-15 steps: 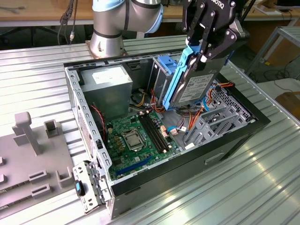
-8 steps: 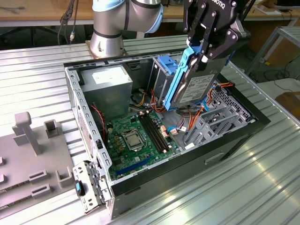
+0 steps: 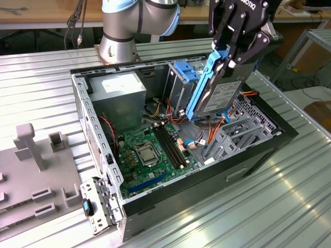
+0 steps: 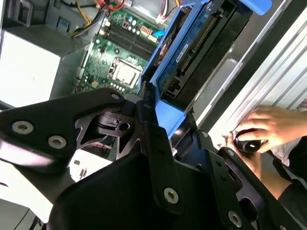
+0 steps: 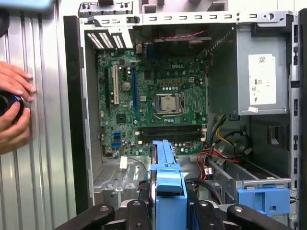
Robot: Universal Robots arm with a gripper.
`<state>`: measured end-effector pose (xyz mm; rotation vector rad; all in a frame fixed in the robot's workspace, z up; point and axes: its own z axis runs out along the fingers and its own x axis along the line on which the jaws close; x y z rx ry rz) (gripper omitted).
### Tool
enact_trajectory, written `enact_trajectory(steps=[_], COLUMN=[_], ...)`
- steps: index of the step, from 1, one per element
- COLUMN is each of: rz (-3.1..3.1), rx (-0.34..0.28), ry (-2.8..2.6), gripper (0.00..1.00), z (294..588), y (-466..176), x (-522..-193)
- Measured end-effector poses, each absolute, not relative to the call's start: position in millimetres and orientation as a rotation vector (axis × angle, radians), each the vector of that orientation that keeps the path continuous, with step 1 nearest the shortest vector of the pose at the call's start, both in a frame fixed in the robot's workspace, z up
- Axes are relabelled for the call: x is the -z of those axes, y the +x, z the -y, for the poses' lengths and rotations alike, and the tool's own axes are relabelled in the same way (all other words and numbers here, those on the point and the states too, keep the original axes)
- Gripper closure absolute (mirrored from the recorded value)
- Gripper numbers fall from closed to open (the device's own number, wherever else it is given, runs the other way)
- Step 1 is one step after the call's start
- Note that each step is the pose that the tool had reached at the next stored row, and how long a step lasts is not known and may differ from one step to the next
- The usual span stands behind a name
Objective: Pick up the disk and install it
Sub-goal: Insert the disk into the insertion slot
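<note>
Exterior view first: got the gripper (image 3: 231, 54) clamped tight on the top end of the disk (image 3: 220, 95). Held up on edge, tilted, hanging over the open computer case (image 3: 269, 139), near the grey drive cage (image 3: 232, 137) and to that view's right of the motherboard (image 3: 150, 150).

Second wrist view: same clamp, right on the blue rail (image 4: 168, 112), plus a person's hands (image 4: 261, 127) outside the case around something small and dark.

First wrist view: looking down past the rail at the motherboard and power supply (image 5: 259, 67).
</note>
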<state>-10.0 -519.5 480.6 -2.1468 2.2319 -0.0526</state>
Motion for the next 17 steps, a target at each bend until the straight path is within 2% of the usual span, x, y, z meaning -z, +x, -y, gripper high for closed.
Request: enact_trajectory(steps=[8,17], rz=[-2.232,-2.233], rx=[0.053,0.055], ry=[-2.147,-2.148], gripper=[0.63,0.63], z=[519.4,542.8], y=[-0.5,4.6], x=[-480.6,-480.1])
